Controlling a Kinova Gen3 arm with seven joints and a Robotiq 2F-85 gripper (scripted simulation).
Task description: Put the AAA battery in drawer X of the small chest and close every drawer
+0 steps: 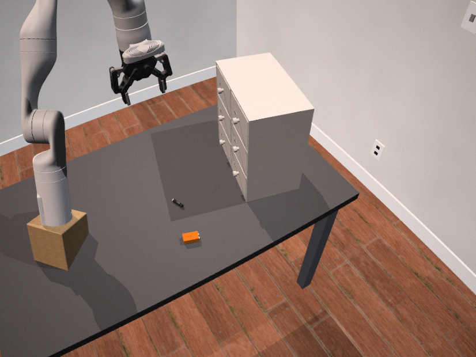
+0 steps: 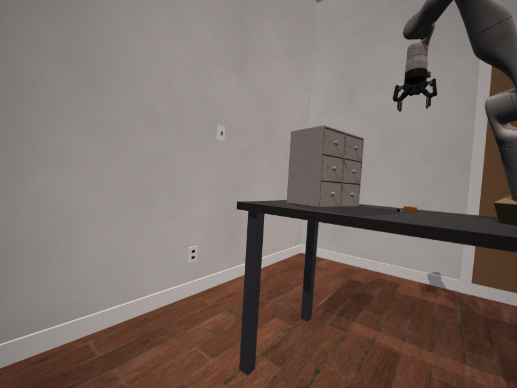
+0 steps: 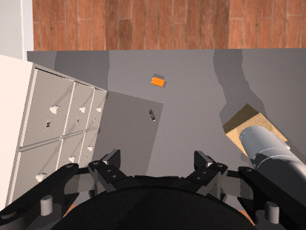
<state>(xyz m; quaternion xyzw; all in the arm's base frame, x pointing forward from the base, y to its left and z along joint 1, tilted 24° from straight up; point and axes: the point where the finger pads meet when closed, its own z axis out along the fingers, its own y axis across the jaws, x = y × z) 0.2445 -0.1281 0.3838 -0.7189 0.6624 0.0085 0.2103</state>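
Note:
The small black AAA battery (image 1: 177,202) lies in the shadow in front of the chest; it also shows in the wrist view (image 3: 151,114). The white chest (image 1: 265,122) has six knobbed drawers in two columns, all pushed in. In the wrist view a dark mark (image 3: 48,124) sits on a top-row drawer. My gripper (image 1: 144,94) hangs high above the table's far side, left of the chest in the top view and above its top level, as the exterior view shows (image 2: 413,105). It is open and empty, with both fingers visible in the wrist view (image 3: 157,159).
An orange block (image 1: 191,236) lies near the table's front edge, just past the shadow; it shows in the wrist view too (image 3: 158,81). My arm stands on a wooden base block (image 1: 57,238) at the left. The chest stands near the table's right end.

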